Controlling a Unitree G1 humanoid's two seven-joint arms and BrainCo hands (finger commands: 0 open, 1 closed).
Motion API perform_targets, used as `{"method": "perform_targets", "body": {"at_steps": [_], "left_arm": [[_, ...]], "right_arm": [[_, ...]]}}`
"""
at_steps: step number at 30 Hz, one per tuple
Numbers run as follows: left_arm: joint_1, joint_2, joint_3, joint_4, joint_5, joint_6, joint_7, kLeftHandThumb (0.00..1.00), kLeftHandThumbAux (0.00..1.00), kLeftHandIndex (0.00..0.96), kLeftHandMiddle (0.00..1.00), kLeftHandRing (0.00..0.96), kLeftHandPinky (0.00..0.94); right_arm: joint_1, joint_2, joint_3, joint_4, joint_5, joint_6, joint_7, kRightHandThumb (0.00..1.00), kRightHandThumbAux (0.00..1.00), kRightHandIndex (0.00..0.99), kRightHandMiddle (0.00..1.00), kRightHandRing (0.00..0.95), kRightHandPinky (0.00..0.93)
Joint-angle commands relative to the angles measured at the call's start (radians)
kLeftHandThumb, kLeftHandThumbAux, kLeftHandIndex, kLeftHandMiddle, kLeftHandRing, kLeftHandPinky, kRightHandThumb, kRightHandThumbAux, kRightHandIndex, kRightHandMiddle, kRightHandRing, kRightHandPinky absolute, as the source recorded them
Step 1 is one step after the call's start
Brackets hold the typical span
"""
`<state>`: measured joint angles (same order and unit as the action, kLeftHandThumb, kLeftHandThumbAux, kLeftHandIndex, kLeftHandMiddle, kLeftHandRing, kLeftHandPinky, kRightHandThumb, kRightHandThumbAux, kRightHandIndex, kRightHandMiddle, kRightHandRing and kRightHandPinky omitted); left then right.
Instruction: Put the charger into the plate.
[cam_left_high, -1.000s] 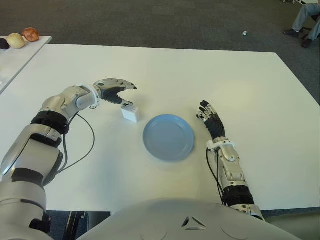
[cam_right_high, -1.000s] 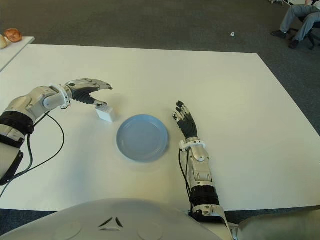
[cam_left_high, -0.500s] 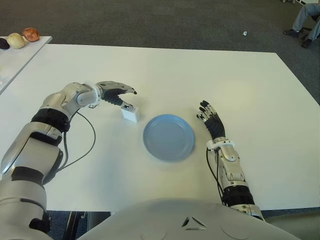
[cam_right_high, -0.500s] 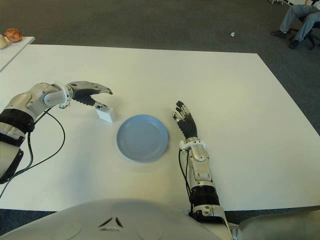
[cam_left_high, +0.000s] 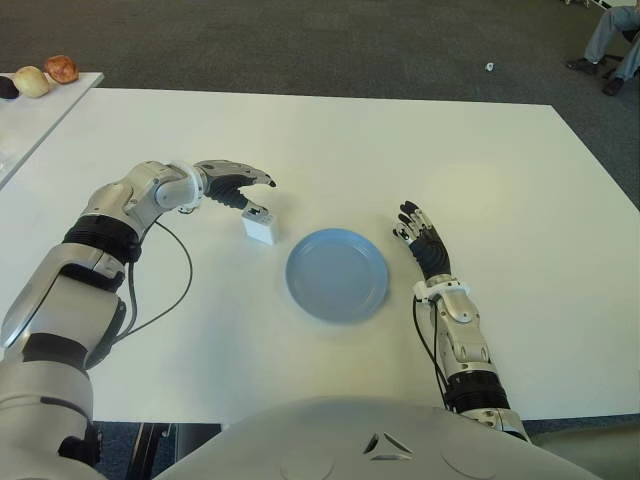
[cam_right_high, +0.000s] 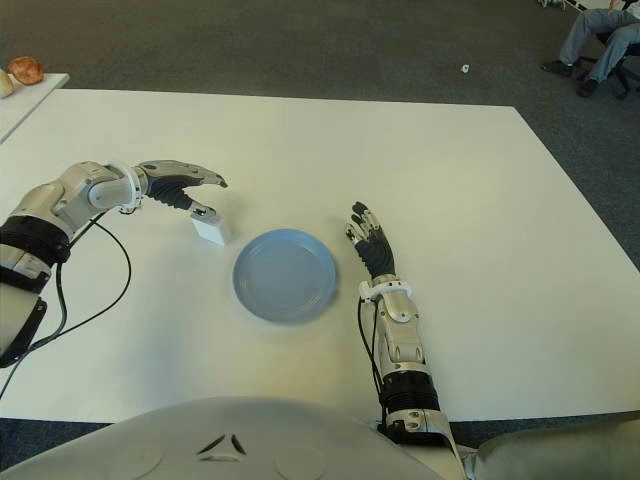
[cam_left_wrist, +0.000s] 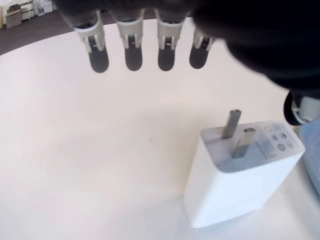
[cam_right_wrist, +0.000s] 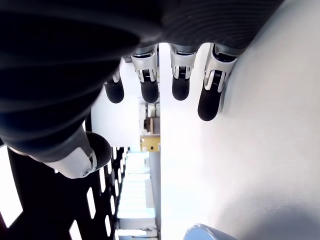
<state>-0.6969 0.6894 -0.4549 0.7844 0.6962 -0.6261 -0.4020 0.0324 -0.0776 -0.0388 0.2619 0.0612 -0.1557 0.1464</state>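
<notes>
A small white charger (cam_left_high: 260, 226) with two metal prongs pointing up (cam_left_wrist: 239, 172) stands on the white table (cam_left_high: 330, 140), just left of a round light-blue plate (cam_left_high: 337, 273). My left hand (cam_left_high: 238, 185) hovers over the charger's left side, fingers (cam_left_wrist: 132, 52) spread, holding nothing; its thumb tip is close to the charger's top. In the left wrist view the charger sits free on the table below the fingertips. My right hand (cam_left_high: 421, 238) shows to the right of the plate, fingers (cam_right_wrist: 180, 80) extended and holding nothing.
A second white table (cam_left_high: 25, 120) at the far left carries a few round fruit-like items (cam_left_high: 46, 73). Dark carpet (cam_left_high: 320, 45) lies beyond the table. A seated person's legs (cam_left_high: 612, 35) show at the top right corner.
My left hand has barely moved, fingers still spread. The charger, plate and right hand have not moved.
</notes>
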Motion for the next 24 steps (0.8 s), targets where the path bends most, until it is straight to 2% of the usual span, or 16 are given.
{"method": "perform_targets", "body": {"at_steps": [1,24], "left_arm": [[0.008,0.01,-0.004,-0.015,-0.008,0.002,-0.016,0.456,0.234,0.013,0.026,0.024,0.084],[0.05,0.026,0.006,-0.028,-0.001,-0.06,0.118,0.403,0.24,0.039,0.052,0.048,0.094]], "right_arm": [[0.009,-0.002,0.004,0.022,-0.002,0.029,0.004,0.0,0.583,0.0,0.0,0.0,0.0],[-0.002,-0.006,0.003,0.039,-0.001,0.025,0.011,0.0,0.585,0.0,0.0,0.0,0.0]]}}
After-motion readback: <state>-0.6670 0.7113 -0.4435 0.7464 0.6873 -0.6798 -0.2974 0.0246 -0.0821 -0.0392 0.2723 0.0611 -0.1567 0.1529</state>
